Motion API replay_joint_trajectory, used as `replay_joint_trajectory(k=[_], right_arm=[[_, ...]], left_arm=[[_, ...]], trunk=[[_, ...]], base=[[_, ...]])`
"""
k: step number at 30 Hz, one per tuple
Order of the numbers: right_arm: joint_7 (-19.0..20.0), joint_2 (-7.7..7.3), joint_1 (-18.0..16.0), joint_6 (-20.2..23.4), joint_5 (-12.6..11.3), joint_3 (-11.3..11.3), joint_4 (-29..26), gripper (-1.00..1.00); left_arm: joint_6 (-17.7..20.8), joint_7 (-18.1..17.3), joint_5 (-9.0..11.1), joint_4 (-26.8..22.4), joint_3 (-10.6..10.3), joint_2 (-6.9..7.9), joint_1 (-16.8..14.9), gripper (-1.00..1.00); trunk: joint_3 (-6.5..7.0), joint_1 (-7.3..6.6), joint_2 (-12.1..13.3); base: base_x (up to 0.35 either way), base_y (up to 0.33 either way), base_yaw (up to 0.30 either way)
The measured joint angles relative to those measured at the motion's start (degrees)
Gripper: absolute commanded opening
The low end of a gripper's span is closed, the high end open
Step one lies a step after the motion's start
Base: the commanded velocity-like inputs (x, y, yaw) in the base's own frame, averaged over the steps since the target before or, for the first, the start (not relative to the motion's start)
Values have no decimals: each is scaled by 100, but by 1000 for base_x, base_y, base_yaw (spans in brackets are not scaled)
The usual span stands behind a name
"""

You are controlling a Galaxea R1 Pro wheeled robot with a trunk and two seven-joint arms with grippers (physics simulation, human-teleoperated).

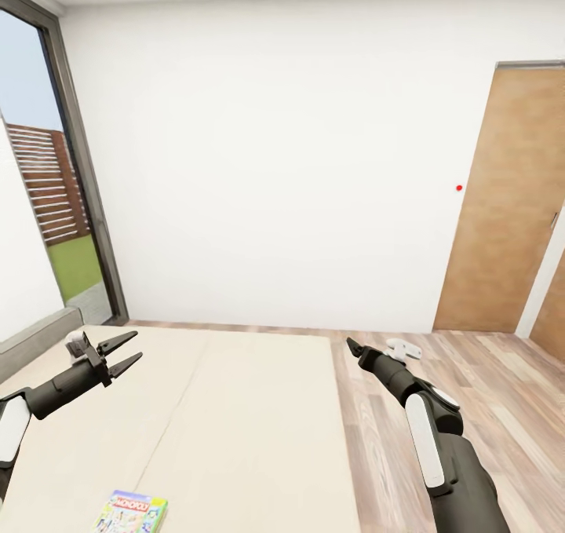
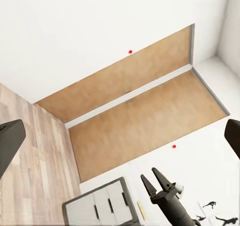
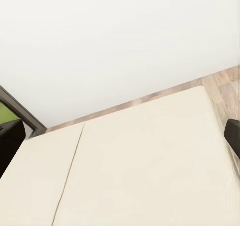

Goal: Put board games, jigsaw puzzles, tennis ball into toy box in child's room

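A board game with a pale green printed cover lies flat on the cream bed, at the near edge of the head view. Well beyond it, my left gripper hovers open and empty over the bed's left side. The right gripper is raised over the bed's right edge, above the wood floor. Its fingers stand wide apart in the right wrist view, with nothing between them. In the left wrist view the right gripper shows with its tips parted.
A glass door to the outside fills the left wall. Two brown doors stand at the right. Wood-plank floor runs beside the bed. A dark-topped cabinet with white drawers and black player pictures show in the left wrist view.
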Motion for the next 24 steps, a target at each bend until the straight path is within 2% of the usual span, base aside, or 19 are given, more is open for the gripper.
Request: replay_joint_trajectory(k=[9, 17, 24], right_arm=[[0, -1, -1, -1, 0, 6, 1, 100], [-1, 4, -1, -2, 0, 9, 1, 100], [-6, 7, -1, -2, 0, 9, 1, 100]], left_arm=[[0, 1, 0, -2, 1, 1, 1, 100], [0, -2, 1, 0, 0, 1, 3, 100], [0, -2, 0, -2, 1, 1, 1, 100]], trunk=[[0, 0, 0], [0, 0, 0], [0, 0, 0]], base=[[0, 130, -38], [0, 41, -1], [0, 176, 0]])
